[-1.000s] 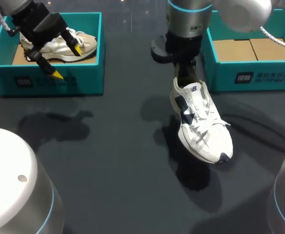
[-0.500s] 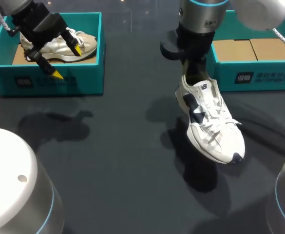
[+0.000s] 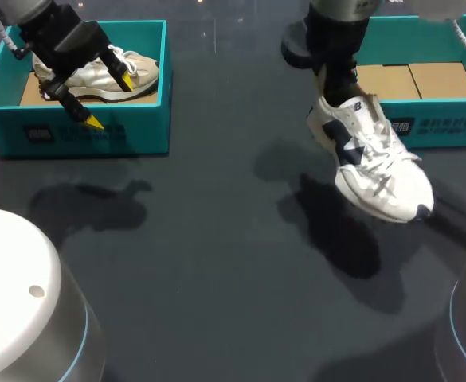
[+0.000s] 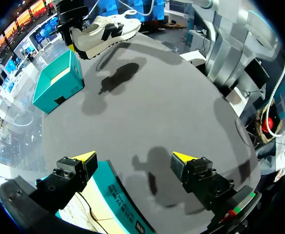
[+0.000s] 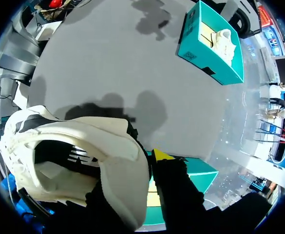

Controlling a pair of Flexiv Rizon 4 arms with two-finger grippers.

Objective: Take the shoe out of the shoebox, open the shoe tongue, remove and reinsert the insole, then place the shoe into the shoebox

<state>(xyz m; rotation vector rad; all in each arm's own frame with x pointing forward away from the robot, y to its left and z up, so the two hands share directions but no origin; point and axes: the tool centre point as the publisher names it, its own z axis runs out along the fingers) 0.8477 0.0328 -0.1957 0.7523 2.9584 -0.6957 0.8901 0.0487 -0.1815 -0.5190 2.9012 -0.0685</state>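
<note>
The white shoe (image 3: 376, 163) has travelled toward 2 o'clock, now over the front wall of the right shoebox (image 3: 456, 127), its heel clamped in the right claw (image 5: 149, 161). The left claw (image 3: 110, 102) hangs spread at 10 o'clock.

- Open tabletop (image 3: 209, 255) stretches between the two shoeboxes — a wide lane.
- White sneaker (image 3: 376, 163) hangs before the front wall of the right shoebox (image 3: 456, 127).
- Beige sneaker (image 3: 97, 73) lies in the left shoebox (image 3: 137, 131).

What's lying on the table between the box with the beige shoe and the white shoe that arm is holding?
Nothing. In the head view, the dark table between the left shoebox and the white shoe is bare.
</note>
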